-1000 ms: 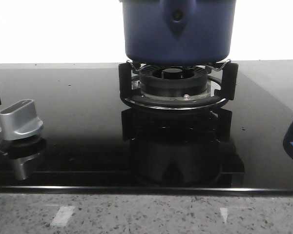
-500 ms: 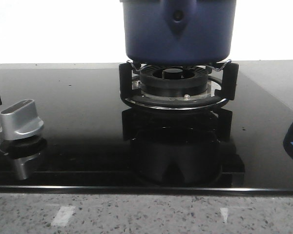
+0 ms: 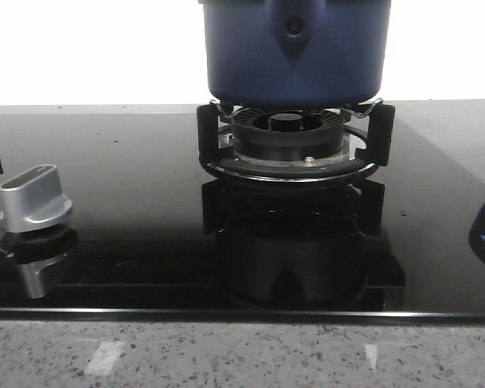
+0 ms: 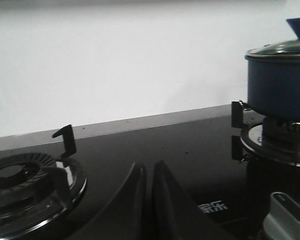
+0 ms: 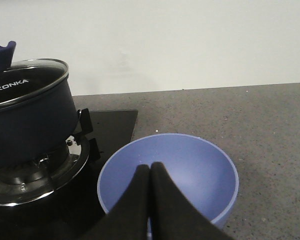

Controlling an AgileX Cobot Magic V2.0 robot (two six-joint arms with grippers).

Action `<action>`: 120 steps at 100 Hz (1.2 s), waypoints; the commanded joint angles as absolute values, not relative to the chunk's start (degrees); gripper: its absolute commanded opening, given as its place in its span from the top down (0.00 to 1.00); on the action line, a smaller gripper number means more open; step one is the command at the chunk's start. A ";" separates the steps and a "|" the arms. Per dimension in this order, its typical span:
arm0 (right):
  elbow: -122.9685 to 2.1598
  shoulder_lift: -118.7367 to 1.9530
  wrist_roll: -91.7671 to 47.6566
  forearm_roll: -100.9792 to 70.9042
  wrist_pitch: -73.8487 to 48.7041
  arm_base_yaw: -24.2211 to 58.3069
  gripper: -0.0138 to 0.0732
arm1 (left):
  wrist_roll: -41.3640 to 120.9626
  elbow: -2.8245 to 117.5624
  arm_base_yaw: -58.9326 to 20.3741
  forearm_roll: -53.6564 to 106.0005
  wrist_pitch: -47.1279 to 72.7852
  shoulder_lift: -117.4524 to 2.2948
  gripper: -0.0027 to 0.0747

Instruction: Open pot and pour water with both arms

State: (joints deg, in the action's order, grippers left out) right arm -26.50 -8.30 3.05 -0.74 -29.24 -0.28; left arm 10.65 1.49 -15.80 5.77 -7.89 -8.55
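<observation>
Pot [image 3: 295,52]: dark navy, sits upright on the burner grate [image 3: 295,141] of the black glass cooktop [image 3: 129,210], rim level. No clear long axis; body is round. The teardrop handle bracket [image 3: 293,36] with its rivet faces the front camera, tip pointing down.

Left hand [image 4: 149,172]: fingers pressed together, only a thin seam between them, holding nothing. It is low over the cooktop, well apart from the pot, which stands beyond it and off to one side. A second, bare burner [image 4: 25,182] lies to its other side, and a silver control knob [image 4: 286,220] sits near it.

Right hand [image 5: 149,172]: fingers also closed tip to tip, empty. It hangs over a blue bowl [image 5: 190,170] that rests on the grey stone surface [image 5: 250,115] just beside the cooktop edge; the pot stands near, to one side.

View differences: both wrist views show the glass lid [image 5: 27,75] on the pot. The right wrist view alone reads "KONKA" lettering on the pot. The front view crops the pot's top and shows only a sliver of the bowl at its right edge, but gives the bracket.
</observation>
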 commanded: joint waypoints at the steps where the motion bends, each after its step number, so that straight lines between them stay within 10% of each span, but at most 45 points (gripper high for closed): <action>1: -27.77 -8.91 2.57 0.00 -24.84 -0.30 0.92 | 9.66 1.72 -13.44 5.60 -13.24 -6.94 0.99; 120: -27.77 -8.91 2.57 0.00 -24.84 -0.30 0.92 | 7.48 -1.82 -5.21 10.34 10.22 -1.05 0.99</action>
State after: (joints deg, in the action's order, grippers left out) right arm -26.50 -8.30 3.05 -0.74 -29.24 -0.28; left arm 8.15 -0.04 -5.37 9.52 14.35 -0.53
